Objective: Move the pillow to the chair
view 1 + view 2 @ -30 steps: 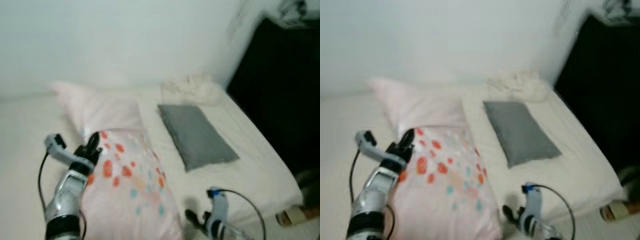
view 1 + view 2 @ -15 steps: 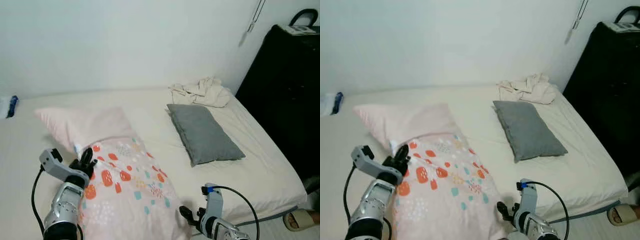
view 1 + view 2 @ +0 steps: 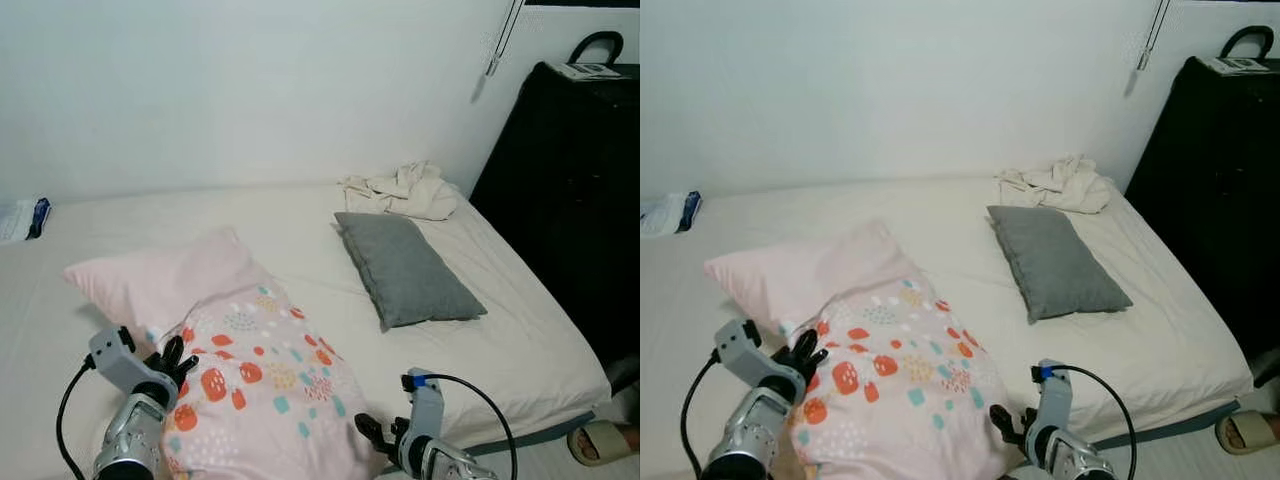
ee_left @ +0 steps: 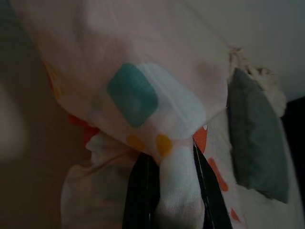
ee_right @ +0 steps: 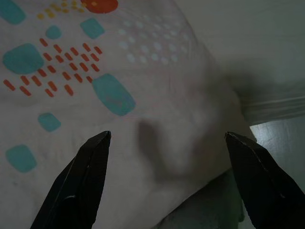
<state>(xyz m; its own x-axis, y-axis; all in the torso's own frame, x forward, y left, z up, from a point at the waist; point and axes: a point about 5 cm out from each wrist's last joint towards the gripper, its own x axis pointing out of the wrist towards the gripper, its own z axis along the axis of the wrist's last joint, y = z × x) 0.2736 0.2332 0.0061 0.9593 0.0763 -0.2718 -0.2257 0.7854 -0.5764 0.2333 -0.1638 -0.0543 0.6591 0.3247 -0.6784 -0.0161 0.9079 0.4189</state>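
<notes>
A patterned pillow (image 3: 262,395) with red and teal spots lies at the near edge of the bed (image 3: 300,220). My left gripper (image 3: 172,357) is at its left edge, shut on a fold of the patterned pillow (image 4: 177,186). At the pillow's near right corner my right gripper (image 3: 372,432) stands open, its fingertips (image 5: 90,157) spread wide just off the patterned fabric (image 5: 71,71). The far end of the patterned pillow is plain pink, and a grey pillow (image 3: 405,268) lies further right.
A crumpled cream cloth (image 3: 400,190) sits by the wall at the back of the bed. A tall black cabinet (image 3: 570,190) stands to the right. A slipper (image 3: 600,440) lies on the floor at the bed's right corner. A small packet (image 3: 25,218) rests at far left.
The camera view has steadied and tilted, so the whole scene shifted. My left gripper sits lower against the patterned pillow's edge; the right gripper stays by its near corner.
</notes>
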